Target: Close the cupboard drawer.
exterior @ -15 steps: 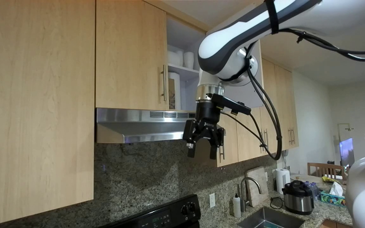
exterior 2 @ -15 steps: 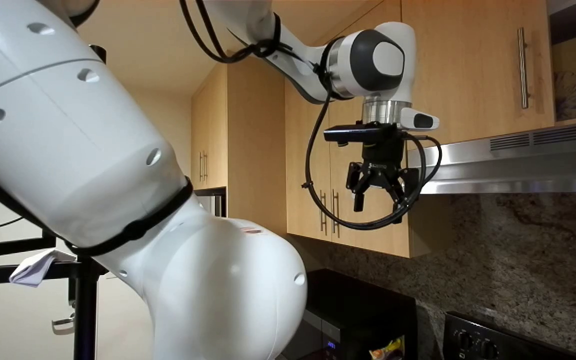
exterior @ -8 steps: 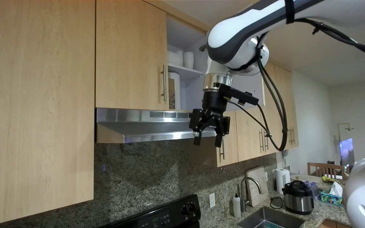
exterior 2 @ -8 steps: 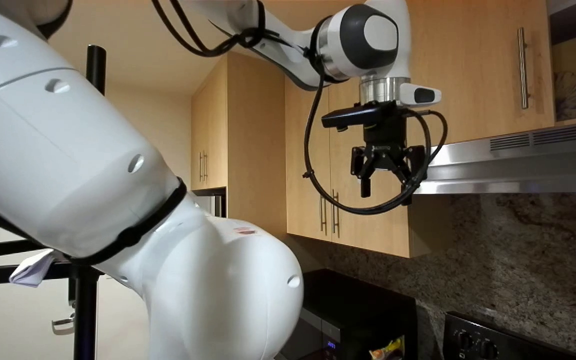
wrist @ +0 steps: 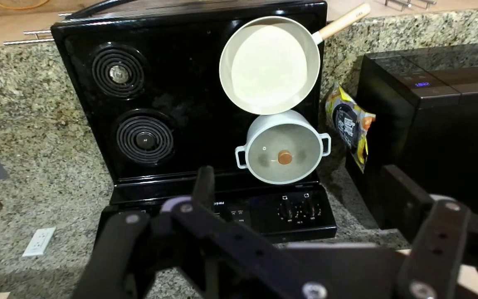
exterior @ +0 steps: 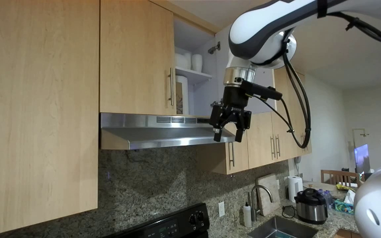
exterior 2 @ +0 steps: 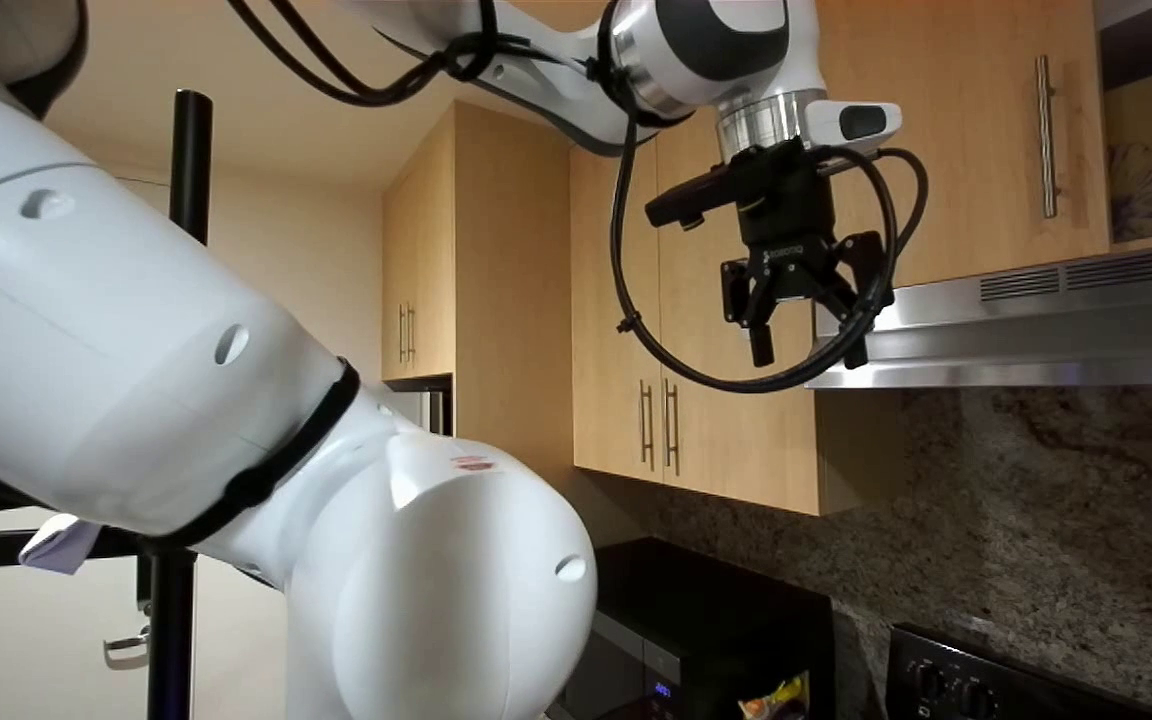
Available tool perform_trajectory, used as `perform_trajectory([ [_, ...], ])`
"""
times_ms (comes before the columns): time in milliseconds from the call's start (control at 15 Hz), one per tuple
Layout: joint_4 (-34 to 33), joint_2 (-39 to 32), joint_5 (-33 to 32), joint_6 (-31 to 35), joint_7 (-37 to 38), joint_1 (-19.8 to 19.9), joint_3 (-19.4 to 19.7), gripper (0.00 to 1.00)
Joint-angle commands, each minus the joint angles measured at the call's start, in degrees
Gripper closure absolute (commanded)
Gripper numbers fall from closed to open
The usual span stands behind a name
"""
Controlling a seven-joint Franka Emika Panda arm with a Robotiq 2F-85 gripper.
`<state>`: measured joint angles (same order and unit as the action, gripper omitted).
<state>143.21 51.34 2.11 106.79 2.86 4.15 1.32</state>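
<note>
Approach/positioning step by the look of it, push not yet begun. Task wording's a bit off: what needs closing looks to be the hinged door (exterior: 265, 76) of the wall cupboard (exterior: 205, 92) above the hood (exterior: 164, 134), swung well out on its hinge (exterior: 214, 48), inner face showing behind the arm (exterior: 253, 26) in an exterior view. Arm's on that inner-face side, so next move prob. = back out past the free edge, round to the outer face, then sweep door toward the frame; pushing from here would likely just swing it wider.

Jaws: spread wide in both exterior views, fingertips (wrist: 204, 187) well apart in wrist view, nothing held. They point down, slightly off vertical, below the door's lower edge & overlapping the hood's end as seen in an exterior view; no contact visible, tho depth to hood's hard to judge. Stove (wrist: 197, 124), pan (wrist: 269, 66) & lidded pot (wrist: 284, 141) sit well below, untouched. Prob. no grasp needed: a steady shove w/ the fingertips or side of the jaws should do
</note>
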Motion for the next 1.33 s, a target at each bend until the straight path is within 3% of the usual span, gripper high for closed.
perform_trajectory([
  [0,-0.1,-0.3,-0.1,-0.1,0.1,-0.2,0.2,0.0],
  [400,-4.1,0.5,-3.7,4.2,-1.9,4.2,4.4,0.0],
  [667,-5.6,1.5,-9.0,11.9,-2.3,6.9,6.9,0.0],
  [933,-5.9,2.2,-9.8,18.5,-0.8,9.6,9.4,0.0],
  [1267,-6.5,2.1,-8.6,17.1,-0.9,9.5,9.9,0.0],
])
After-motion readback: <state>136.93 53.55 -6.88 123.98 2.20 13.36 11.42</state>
